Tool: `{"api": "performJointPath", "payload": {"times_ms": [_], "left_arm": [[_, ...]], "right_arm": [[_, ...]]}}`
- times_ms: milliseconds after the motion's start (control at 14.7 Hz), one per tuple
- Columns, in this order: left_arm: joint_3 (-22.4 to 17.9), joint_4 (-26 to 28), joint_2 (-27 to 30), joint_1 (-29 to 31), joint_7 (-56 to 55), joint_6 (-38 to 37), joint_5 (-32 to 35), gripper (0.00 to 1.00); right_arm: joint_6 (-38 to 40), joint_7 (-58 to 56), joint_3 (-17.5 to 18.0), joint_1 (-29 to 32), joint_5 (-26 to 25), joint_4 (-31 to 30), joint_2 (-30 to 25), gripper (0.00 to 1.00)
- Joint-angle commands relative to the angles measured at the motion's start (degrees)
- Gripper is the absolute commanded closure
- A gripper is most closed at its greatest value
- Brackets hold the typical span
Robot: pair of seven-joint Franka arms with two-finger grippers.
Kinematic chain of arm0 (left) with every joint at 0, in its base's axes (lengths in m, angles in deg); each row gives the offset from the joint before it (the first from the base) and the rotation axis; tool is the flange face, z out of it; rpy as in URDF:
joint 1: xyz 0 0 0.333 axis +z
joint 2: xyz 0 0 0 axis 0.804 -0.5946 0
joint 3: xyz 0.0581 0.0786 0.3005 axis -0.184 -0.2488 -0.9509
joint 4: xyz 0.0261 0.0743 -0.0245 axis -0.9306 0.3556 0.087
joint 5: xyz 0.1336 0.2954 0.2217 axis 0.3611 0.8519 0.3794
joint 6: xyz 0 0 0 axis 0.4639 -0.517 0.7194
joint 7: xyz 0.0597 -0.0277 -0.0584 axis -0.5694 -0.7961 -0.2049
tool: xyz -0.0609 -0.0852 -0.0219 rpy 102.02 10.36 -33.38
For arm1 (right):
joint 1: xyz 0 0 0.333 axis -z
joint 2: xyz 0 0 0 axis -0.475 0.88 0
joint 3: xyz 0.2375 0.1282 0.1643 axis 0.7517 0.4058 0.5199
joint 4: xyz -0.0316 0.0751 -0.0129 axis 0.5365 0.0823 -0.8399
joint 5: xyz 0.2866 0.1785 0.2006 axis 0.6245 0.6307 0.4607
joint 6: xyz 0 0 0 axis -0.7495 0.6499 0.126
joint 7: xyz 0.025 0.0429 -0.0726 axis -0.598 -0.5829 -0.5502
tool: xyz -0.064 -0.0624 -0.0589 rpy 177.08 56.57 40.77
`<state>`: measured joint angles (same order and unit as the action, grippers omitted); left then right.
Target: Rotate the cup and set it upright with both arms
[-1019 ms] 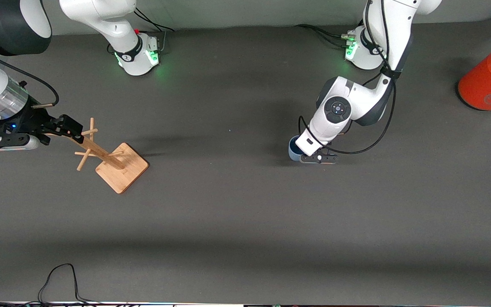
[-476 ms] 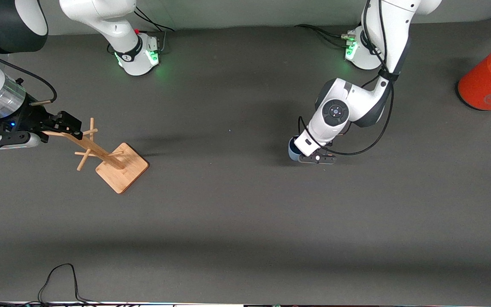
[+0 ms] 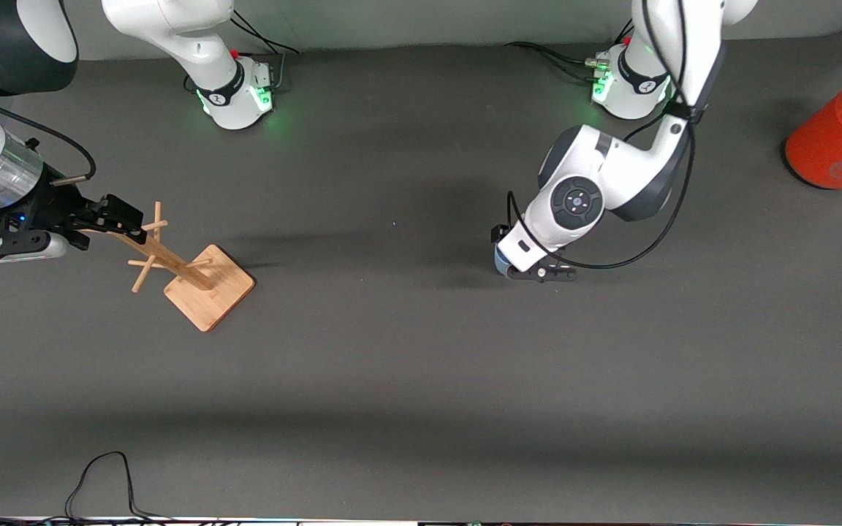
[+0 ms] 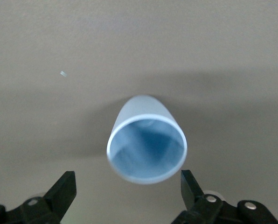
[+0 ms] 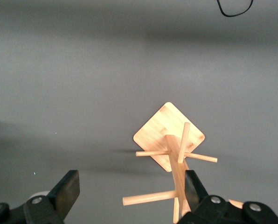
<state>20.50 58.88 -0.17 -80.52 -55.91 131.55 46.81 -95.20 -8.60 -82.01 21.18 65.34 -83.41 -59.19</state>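
Left hand [image 4: 125, 196] open over upright cup [image 4: 147, 144]; no readable writing.

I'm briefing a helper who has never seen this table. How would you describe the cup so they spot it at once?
Start at the left arm's base and follow that arm down to the open left gripper over the mat. The cup stands upright under it, mouth up. It is small, pale blue and handleless, unlike the big orange-red can at that end of the table.

In the front view the left arm's wrist hides most of the cup [image 3: 499, 260]; the red can [image 3: 834, 142], at three o'clock, is cut by the edge.
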Motion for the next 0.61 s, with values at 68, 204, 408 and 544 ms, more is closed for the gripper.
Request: {"api": "performJointPath", "payload": {"times_ms": [68,204,408,544], "left_arm": [[-0.56,-3.32,7.2,2.92,1.57,-11.69,-1.45,0.0],[-1.09,-5.78,9.04,7.56,1.57,-15.22,-1.36,0.0],[-1.53,-6.23,13.26,12.93,2.26,-16.2,1.43,0.0],[-1.79,-6.41,15.72,17.41,6.03,-16.2,4.08,0.0]], "right_arm": [[1.1,-1.39,-0.38,0.32,1.23,2.31,1.48,0.0],[1.1,-0.86,-0.38,0.06,0.97,2.4,1.48,0.0],[1.1,-1.12,-0.29,0.06,0.71,3.63,1.48,0.0],[1.1,-1.04,-0.29,0.06,0.62,3.98,1.57,0.0]]}}
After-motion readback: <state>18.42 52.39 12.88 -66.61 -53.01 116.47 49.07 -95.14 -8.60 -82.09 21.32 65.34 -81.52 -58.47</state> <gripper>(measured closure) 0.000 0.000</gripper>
